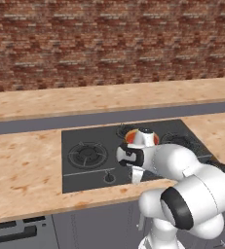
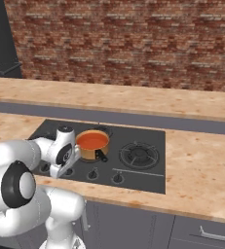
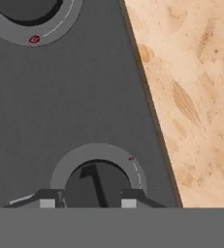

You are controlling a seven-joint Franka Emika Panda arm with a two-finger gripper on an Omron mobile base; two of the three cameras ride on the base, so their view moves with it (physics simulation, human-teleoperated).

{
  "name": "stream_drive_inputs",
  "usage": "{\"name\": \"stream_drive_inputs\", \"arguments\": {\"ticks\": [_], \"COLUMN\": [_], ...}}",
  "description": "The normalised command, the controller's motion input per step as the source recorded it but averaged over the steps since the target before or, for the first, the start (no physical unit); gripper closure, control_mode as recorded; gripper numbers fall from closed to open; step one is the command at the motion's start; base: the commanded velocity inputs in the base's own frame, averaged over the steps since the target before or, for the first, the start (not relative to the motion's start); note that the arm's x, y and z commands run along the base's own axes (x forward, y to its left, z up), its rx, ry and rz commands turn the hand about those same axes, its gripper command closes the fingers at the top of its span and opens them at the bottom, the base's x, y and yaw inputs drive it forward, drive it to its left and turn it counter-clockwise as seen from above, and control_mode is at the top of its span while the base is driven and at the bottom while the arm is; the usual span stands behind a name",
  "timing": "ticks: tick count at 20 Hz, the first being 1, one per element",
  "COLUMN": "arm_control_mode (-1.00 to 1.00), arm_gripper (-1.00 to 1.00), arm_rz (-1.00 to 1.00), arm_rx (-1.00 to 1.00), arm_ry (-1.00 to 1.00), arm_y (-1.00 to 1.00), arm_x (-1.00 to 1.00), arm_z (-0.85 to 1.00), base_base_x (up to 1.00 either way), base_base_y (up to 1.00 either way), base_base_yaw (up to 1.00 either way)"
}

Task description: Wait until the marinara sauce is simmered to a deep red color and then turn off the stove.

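Now claw point(image 3: 88, 203) astride stove knob point(image 3: 95, 179).

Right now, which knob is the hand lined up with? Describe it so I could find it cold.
On the dark stove set into the wooden counter, look along the front row of round knobs. The knob sits between the hand's fingertips, by the cooktop's front edge, unlike the neighbouring knob further along.

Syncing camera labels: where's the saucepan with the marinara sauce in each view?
Left base view: saucepan at centre, on the stove's front middle burner, mostly hidden behind the white arm.
Right base view: left of centre, sauce plain to see, dark handle pointing toward the knob row.
Hand view: not in it; the gripper sits over a knob.
Shared landmark: the stove's front edge against the wooden counter.
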Motion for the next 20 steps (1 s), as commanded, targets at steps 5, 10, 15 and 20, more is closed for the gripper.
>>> {"name": "stream_drive_inputs", "arguments": {"ticks": [5, 10, 15, 20], "arm_control_mode": [-1.0, -1.0, -1.0, -1.0], "arm_gripper": [1.0, 1.0, 1.0, 1.0], "arm_rz": [-0.9, -0.93, -0.95, -0.99], "arm_rx": [0.03, 0.03, 0.02, 0.0], "arm_ry": [0.0, 0.0, 0.0, 0.0], "arm_y": [0.0, 0.0, 0.0, 0.03], "arm_x": [-0.44, -0.4, -0.38, -0.27], "arm_z": [-0.77, -0.8, -0.84, -0.96], "base_base_x": [0.0, 0.0, 0.0, 0.0], "base_base_y": [0.0, 0.0, 0.0, 0.0], "base_base_yaw": [0.0, 0.0, 0.0, 0.0]}}
